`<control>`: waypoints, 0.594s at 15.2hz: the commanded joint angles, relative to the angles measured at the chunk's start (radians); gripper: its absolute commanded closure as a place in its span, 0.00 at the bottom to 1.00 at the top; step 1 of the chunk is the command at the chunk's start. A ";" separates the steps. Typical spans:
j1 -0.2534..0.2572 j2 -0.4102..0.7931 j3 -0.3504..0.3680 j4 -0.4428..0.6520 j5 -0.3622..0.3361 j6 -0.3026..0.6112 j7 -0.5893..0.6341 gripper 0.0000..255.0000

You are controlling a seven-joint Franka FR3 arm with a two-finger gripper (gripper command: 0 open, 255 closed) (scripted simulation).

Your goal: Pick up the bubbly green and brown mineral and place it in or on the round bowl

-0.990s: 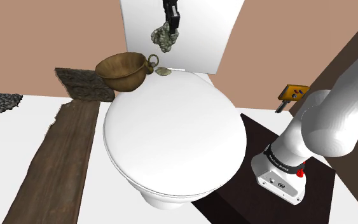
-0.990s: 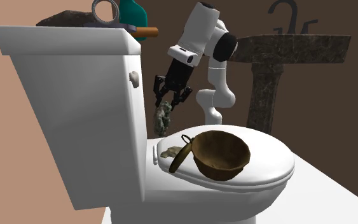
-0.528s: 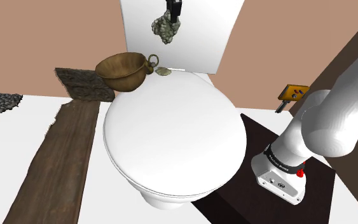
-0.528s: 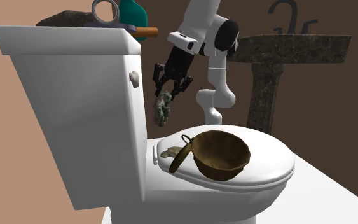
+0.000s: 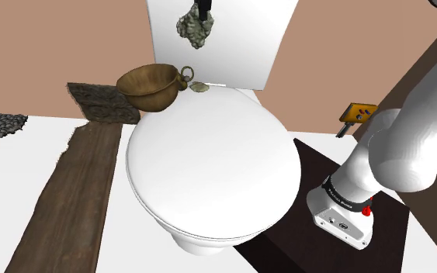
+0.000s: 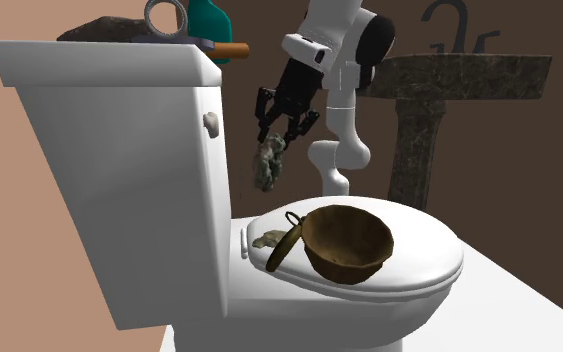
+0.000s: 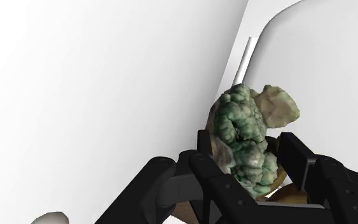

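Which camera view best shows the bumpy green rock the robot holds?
The wrist view: the mineral sits close, clasped by the gripper, its bubbly green surface and tan part plain. In the shoulder view the mineral is small and greyish at the top edge; the second exterior view shows it small, hanging above the toilet lid.

Toilet lid (image 5: 209, 174) bears a brown bowl (image 5: 148, 87) and small stone (image 5: 199, 87).

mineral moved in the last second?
Yes. Clasped in the gripper, the mineral has risen further above the toilet seat in the second exterior view, drifting slightly toward that view's right.
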 commanded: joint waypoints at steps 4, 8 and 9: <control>0.073 0.094 0.058 0.147 -0.030 -0.102 0.095 1.00; 0.146 0.200 0.097 0.304 -0.067 -0.196 0.163 1.00; 0.167 0.231 0.105 0.352 -0.079 -0.223 0.178 1.00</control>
